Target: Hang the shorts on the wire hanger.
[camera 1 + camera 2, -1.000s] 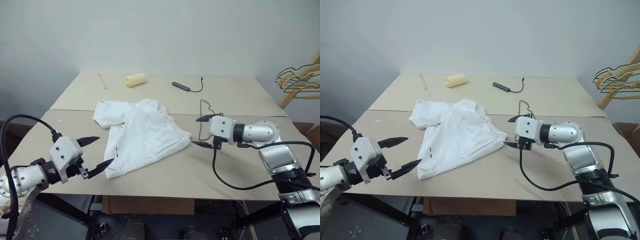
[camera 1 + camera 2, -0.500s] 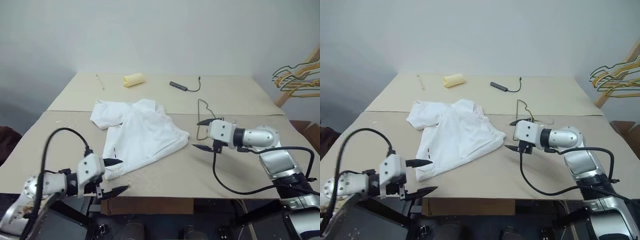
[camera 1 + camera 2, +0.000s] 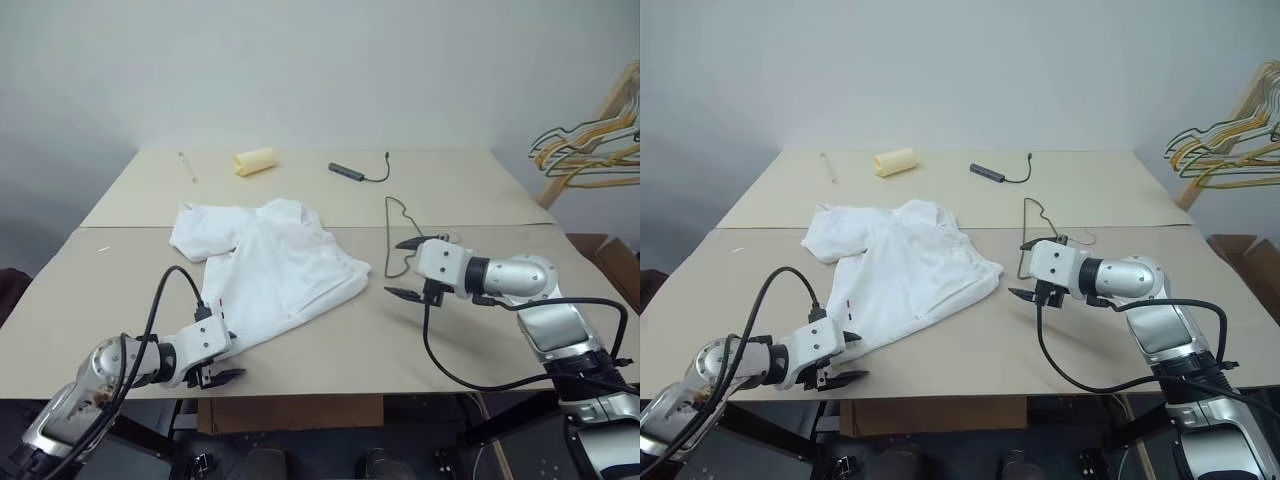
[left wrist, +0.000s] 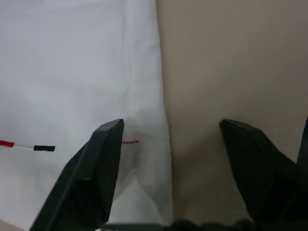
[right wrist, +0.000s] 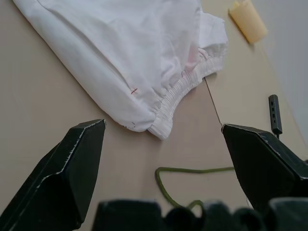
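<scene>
The white shorts (image 3: 268, 268) lie spread on the table, with the gathered waistband (image 5: 179, 91) toward my right gripper. My left gripper (image 3: 228, 357) is low at the near hem, open, with its fingers straddling the hem edge (image 4: 161, 120). One finger is over the cloth beside a red and dark dash (image 4: 27, 146), the other over bare table. My right gripper (image 3: 403, 267) hovers open just right of the waistband with nothing between its fingers. The thin dark wire hanger (image 3: 389, 232) lies flat on the table just behind it.
A yellow roll (image 3: 254, 161), a thin stick (image 3: 185, 165) and a black dongle with a cable (image 3: 349, 172) lie at the far side of the table (image 3: 100, 300). Bunched yellow and dark hangers (image 3: 590, 150) hang on a wooden rack at the far right.
My left gripper has sunk and swung in to the shorts' near hem, and its fingers stand narrower. The right arm has stayed put. The camera has shifted a little.
</scene>
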Controlling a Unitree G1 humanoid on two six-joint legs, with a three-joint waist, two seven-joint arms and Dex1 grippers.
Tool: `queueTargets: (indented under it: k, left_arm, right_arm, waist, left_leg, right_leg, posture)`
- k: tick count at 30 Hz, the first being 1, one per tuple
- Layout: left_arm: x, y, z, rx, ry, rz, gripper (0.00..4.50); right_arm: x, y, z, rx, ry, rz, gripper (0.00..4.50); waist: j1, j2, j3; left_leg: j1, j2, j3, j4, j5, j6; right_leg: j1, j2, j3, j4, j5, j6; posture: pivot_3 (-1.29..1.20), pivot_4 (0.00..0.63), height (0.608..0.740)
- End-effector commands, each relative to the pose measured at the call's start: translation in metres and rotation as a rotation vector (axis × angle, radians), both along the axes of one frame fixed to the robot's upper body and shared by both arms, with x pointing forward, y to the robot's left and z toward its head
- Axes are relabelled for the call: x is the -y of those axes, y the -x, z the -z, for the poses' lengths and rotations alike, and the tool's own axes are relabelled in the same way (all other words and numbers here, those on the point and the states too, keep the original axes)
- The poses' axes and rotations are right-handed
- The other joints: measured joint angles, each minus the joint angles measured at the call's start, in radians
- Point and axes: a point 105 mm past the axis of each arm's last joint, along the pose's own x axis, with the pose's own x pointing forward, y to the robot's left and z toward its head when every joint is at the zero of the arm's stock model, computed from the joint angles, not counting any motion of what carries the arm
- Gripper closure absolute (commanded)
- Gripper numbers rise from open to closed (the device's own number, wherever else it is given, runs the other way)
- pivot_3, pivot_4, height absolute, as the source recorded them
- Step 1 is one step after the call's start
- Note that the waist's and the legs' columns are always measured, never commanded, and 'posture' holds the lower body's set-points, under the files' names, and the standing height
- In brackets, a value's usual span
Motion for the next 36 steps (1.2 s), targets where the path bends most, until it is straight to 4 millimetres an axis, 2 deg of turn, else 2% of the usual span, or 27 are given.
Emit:
queueTargets:
  k: [1, 5, 8, 14, 18, 25, 29, 36]
  left_arm:
    - [-0.02, -0.01, 0.012, 0.005, -0.103, -0.098, 2.21]
    - [-0.02, -0.015, 0.011, 0.028, -0.089, -0.117, 3.52]
    - [-0.02, -0.017, 0.007, 0.042, -0.084, -0.121, 4.47]
    - [-0.019, -0.023, -0.009, 0.114, -0.062, -0.121, 4.47]
    - [-0.016, -0.017, -0.021, 0.132, -0.039, -0.087, 4.47]
    - [-0.019, -0.012, -0.04, 0.171, 0.008, -0.095, 4.47]
    - [-0.032, -0.011, -0.045, 0.183, -0.019, -0.132, 4.5]
    - [-0.042, -0.008, -0.043, 0.168, -0.022, -0.149, 4.5]
  right_arm:
    - [-0.003, -0.002, -0.006, 0.053, 0.025, -0.004, 0.0]
    - [-0.001, -0.008, 0.015, 0.099, 0.166, -0.014, 0.0]
    - [-0.007, -0.013, 0.026, 0.137, 0.237, -0.057, 0.0]
    - [-0.035, -0.028, 0.042, 0.23, 0.294, -0.133, 0.0]
    - [-0.054, -0.04, 0.048, 0.267, 0.294, -0.166, 0.0]
    - [-0.073, -0.057, 0.063, 0.298, 0.344, -0.199, 0.0]
    - [-0.075, -0.065, 0.065, 0.304, 0.355, -0.184, 0.91]
    - [-0.078, -0.076, 0.063, 0.341, 0.362, -0.153, 3.43]
  waist:
    - [0.0, 0.0, 0.0]
    - [-0.003, 0.001, -0.001]
    - [-0.008, 0.001, -0.001]
    - [-0.033, 0.0, 0.0]
    - [-0.04, 0.0, 0.0]
    - [-0.045, -0.001, 0.0]
    - [-0.048, -0.001, 0.0]
    - [-0.05, 0.0, 0.0]
  left_leg:
    - [0.001, 0.0, 0.0, 0.0, 0.0, 0.0]
    - [0.005, 0.001, 0.0, 0.0, 0.0, 0.0]
    - [0.004, 0.001, 0.001, 0.0, 0.0, 0.0]
    - [0.005, 0.001, 0.002, 0.0, 0.0, 0.0]
    - [0.003, 0.001, 0.003, 0.0, 0.0, 0.0]
    - [0.002, 0.001, 0.003, 0.0, 0.0, 0.0]
    - [0.003, 0.001, 0.003, -0.001, 0.0, 0.0]
    - [0.004, 0.001, 0.003, -0.001, 0.0, 0.0]
  right_leg:
    - [0.0, 0.0, 0.0, 0.001, 0.0, 0.0]
    - [0.002, 0.002, 0.002, 0.001, 0.0, -0.001]
    - [0.001, 0.003, 0.004, 0.001, 0.0, -0.001]
    - [0.0, 0.003, 0.006, 0.002, 0.0, -0.001]
    - [-0.001, 0.003, 0.006, 0.002, 0.002, 0.001]
    - [-0.001, 0.003, 0.007, 0.001, 0.005, 0.004]
    - [-0.001, 0.003, 0.007, 0.003, 0.004, 0.004]
    - [-0.001, 0.003, 0.007, 0.003, 0.005, 0.003]
  posture:
    - [0.16, 0.0, 0.74]
    - [0.15, 0.0, 0.74]
    - [0.15, 0.0, 0.74]
    - [0.16, 0.0, 0.74]
    - [0.18, 0.0, 0.74]
    - [0.19, 0.0, 0.74]
    - [0.2, 0.0, 0.74]
    - [0.2, 0.0, 0.74]
